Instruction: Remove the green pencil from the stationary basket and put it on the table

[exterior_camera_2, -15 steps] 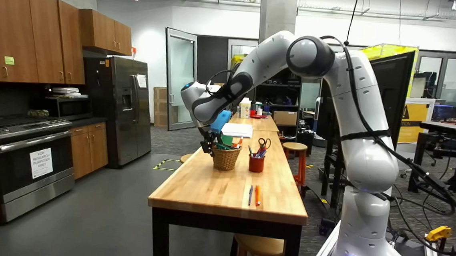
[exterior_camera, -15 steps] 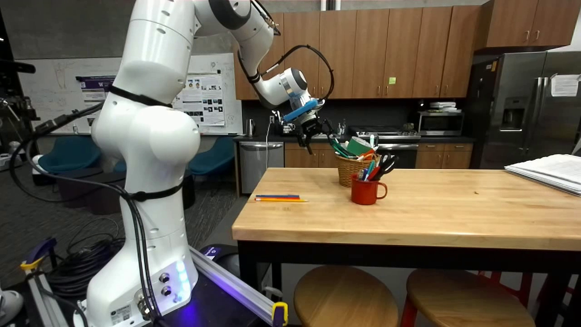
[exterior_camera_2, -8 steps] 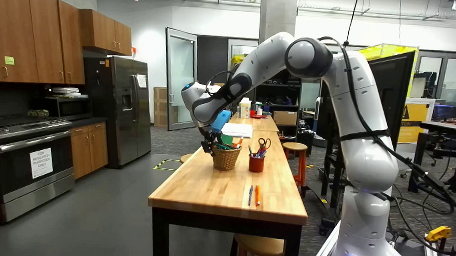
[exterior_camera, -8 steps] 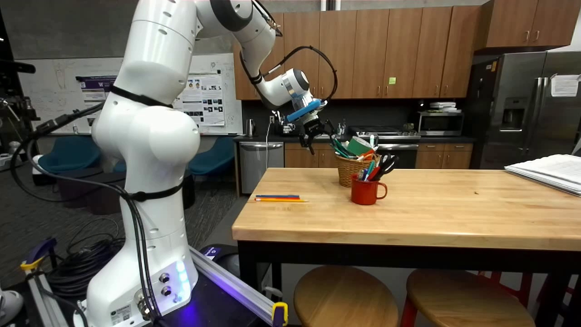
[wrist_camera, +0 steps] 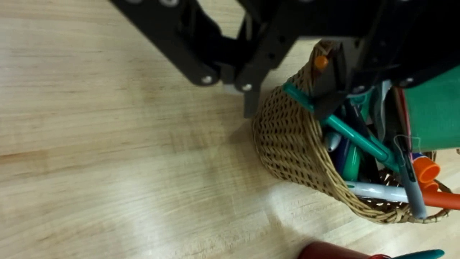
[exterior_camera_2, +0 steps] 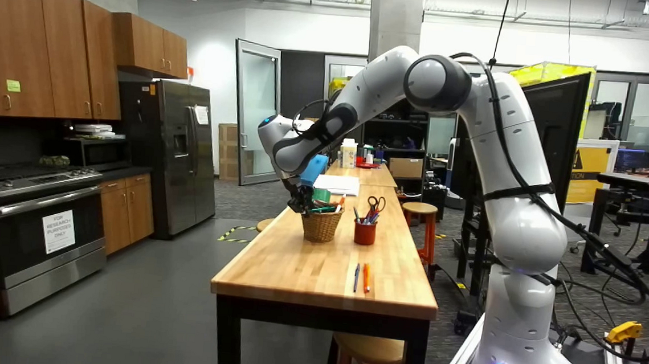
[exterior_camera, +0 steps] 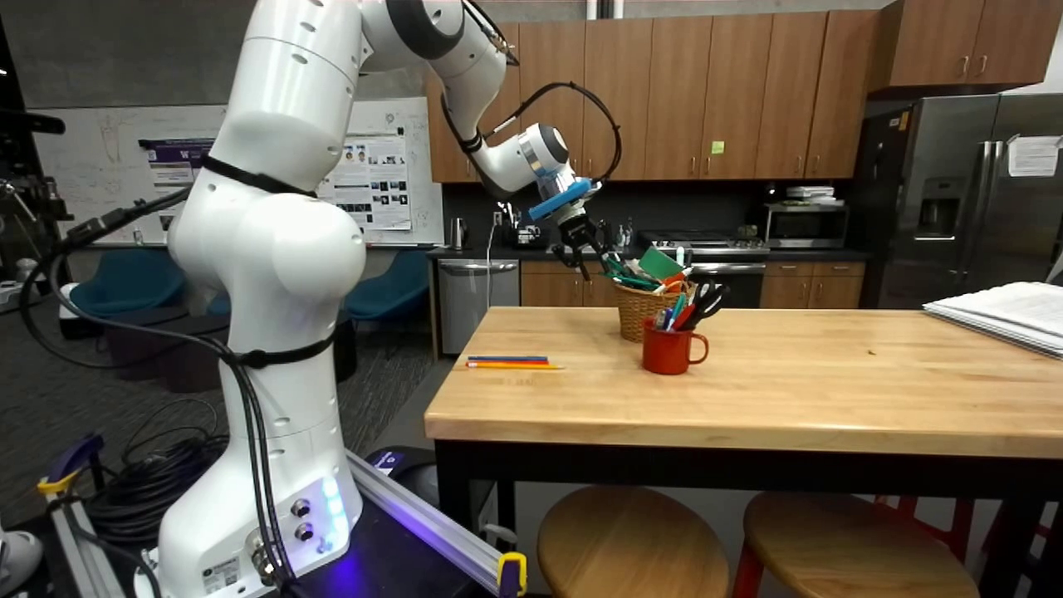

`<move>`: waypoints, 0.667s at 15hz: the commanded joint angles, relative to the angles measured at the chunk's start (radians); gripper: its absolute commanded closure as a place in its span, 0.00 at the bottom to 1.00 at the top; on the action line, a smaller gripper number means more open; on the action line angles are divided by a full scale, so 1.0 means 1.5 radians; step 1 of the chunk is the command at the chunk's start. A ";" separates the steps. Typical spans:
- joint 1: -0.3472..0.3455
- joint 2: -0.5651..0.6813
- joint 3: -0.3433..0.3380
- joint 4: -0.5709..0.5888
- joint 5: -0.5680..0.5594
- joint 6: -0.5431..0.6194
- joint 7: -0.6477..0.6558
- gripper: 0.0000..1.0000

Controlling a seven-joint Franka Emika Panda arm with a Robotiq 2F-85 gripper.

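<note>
The green pencil [wrist_camera: 355, 138], a thin teal-green stick, leans across the rim of the stationary basket [wrist_camera: 298, 144], its end poking out past the weave. In the wrist view my gripper [wrist_camera: 290, 107] straddles that rim, jaws part-way apart. One finger [wrist_camera: 251, 102] hangs outside the basket. The other finger [wrist_camera: 329, 106] overlaps the pencil and hides a piece of it; whether it touches cannot be told. The pencil's end lies in the gap, not clamped. In both exterior views my gripper [exterior_camera: 596, 264] is at the basket's edge, above the table [exterior_camera: 789, 399].
Beside the basket stands a red mug [exterior_camera: 667, 352] with scissors and pens. Several pens, an orange marker [wrist_camera: 440, 199] and a green block [wrist_camera: 435, 108] crowd the basket. A blue pencil [exterior_camera_2: 356, 277] and an orange pencil [exterior_camera_2: 367, 277] lie near the table end. Papers [exterior_camera: 1005, 311] rest farther along.
My gripper's jaws have come closer together, and the hand has shifted slightly toward the basket. The green block and green sticks in the basket have moved and tilted a little.
</note>
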 commanded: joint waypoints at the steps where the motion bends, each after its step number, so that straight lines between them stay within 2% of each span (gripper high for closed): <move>1: -0.002 0.007 -0.006 0.014 -0.005 -0.001 -0.014 0.85; 3: -0.003 0.007 -0.007 0.015 -0.005 -0.001 -0.013 0.99; 10: -0.003 -0.001 -0.008 0.021 -0.005 0.000 -0.011 0.98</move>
